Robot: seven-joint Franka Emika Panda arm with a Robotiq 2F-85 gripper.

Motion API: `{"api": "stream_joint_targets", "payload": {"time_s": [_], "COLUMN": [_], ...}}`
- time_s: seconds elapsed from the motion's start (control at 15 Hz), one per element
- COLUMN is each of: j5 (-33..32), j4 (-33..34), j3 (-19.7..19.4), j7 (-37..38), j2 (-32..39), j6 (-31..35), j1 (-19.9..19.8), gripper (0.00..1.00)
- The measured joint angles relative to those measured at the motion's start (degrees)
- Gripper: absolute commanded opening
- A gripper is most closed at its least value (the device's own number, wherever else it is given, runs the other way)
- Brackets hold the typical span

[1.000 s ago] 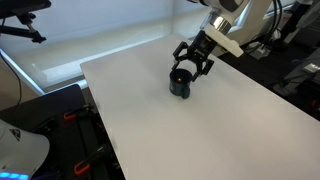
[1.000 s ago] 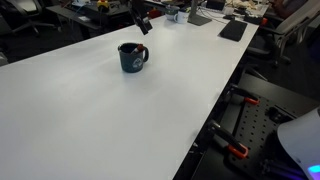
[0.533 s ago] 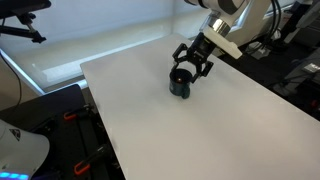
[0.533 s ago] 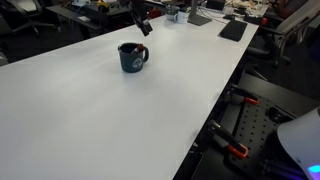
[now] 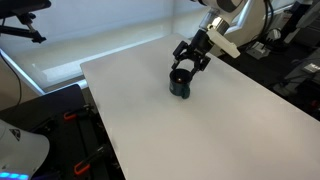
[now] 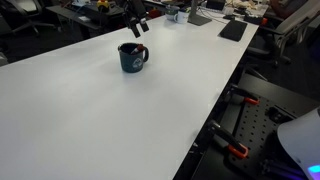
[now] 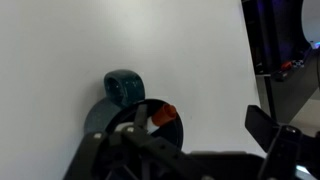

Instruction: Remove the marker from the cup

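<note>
The cup [image 5: 180, 87] is small, squat and dark teal, and stands on the white table in both exterior views [image 6: 131, 58]. In the wrist view I look down into its dark inside [image 7: 118, 128], with its teal handle [image 7: 125, 87] above. The marker [image 7: 162, 115] stands in the cup; only its reddish end shows clearly. My gripper [image 5: 189, 62] hangs just above the cup, open and holding nothing. It also shows in an exterior view [image 6: 137, 24]. In the wrist view the gripper [image 7: 195, 125] straddles the cup's rim, with the reddish end between the fingers.
The white table [image 5: 210, 135] is broad, with edges at the back, left and right. A dark flat device [image 6: 232, 30] and desk clutter lie at the far end. Black stands with orange clamps [image 6: 238, 150] sit beside the table's edge.
My gripper has shifted and turned slightly above the cup. The cup and the marker have not moved.
</note>
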Motion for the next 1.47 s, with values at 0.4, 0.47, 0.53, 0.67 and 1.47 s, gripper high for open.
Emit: {"api": "stream_joint_targets", "payload": {"time_s": [0.4,0.47,0.53,0.67,1.47], "j5": [1.2,1.2,1.2,1.2,1.2], "j4": [-2.2,-2.2,-2.2,-2.2,0.9], "j3": [0.9,0.8,0.8,0.8,0.6], "j7": [-7.3,-7.3,-7.3,-7.3,-7.3], "j2": [-2.1,-1.9,-1.8,-1.7,2.4], "j6": [2.3,2.3,2.3,2.3,0.9], "j1": [-1.0,-1.0,-1.0,-0.9,-0.6], "gripper": [1.00,1.00,1.00,1.00,1.00]}}
